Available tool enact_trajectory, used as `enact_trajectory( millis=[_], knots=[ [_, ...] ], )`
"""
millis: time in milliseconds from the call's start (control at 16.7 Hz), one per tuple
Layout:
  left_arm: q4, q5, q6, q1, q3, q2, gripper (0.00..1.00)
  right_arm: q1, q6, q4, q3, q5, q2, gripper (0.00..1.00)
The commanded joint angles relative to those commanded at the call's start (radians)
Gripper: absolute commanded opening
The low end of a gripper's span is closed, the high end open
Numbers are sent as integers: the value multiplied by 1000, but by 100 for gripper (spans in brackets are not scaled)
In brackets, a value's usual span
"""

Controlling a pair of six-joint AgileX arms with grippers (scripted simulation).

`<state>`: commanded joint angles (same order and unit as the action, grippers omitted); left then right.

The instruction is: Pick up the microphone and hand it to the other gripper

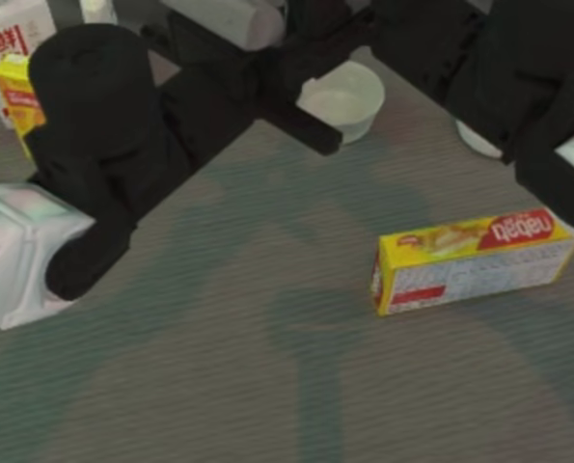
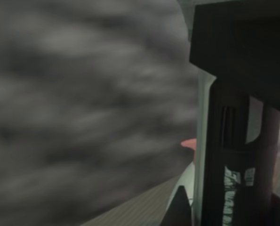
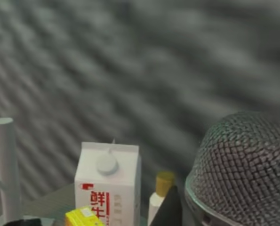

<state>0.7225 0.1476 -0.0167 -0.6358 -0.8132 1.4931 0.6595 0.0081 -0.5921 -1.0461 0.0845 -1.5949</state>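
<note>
The microphone (image 3: 243,165) is held up off the table. Its grey mesh head is at the lower right of the right wrist view, pressed close beside one black fingertip (image 3: 170,209) of my right gripper (image 3: 191,214), which looks shut on the mic below the head. The left wrist view has the mic's black handle (image 2: 236,179) with white lettering standing right in front of the camera, under a black block (image 2: 243,47). From above, both arms are raised at the back. My left gripper (image 1: 301,121) reaches toward the middle, my right arm (image 1: 518,87) comes from the right, and the mic is hidden among them.
A yellow biscuit box (image 1: 475,260) lies on the table at the right. A white bowl (image 1: 344,96) sits at the back centre. A milk carton (image 1: 12,39) and a small yellow box (image 1: 21,96) stand at the back left, with a yellow-capped bottle (image 3: 161,193).
</note>
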Motion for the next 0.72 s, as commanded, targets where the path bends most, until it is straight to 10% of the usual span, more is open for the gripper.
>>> enact_trajectory(
  millis=[720],
  knots=[
    [0, 0, 0, 0, 0, 0, 0, 0, 0, 0, 0, 0, 0, 0]
  ],
)
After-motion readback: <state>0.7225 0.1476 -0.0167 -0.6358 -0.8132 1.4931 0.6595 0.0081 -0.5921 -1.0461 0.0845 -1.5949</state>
